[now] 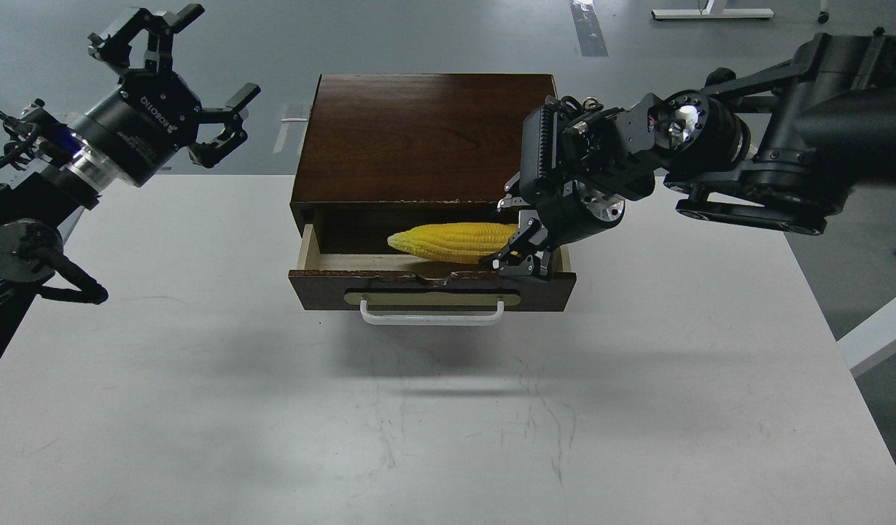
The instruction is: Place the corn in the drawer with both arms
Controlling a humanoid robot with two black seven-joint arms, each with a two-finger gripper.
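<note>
The yellow corn (451,241) lies across the pulled-out drawer (429,286) of the dark brown cabinet (426,138), its pointed tip to the left. My right gripper (519,251) is shut on the corn's thick right end, at the drawer's right side. The corn sits low in the pale wood interior, just behind the drawer front with its white handle (431,315). My left gripper (181,69) is open and empty, raised well to the left of the cabinet, fingers spread.
The cabinet stands at the back middle of a white table (448,408). Grey floor lies beyond the table's far edge. A white frame leg (878,332) shows off the right edge.
</note>
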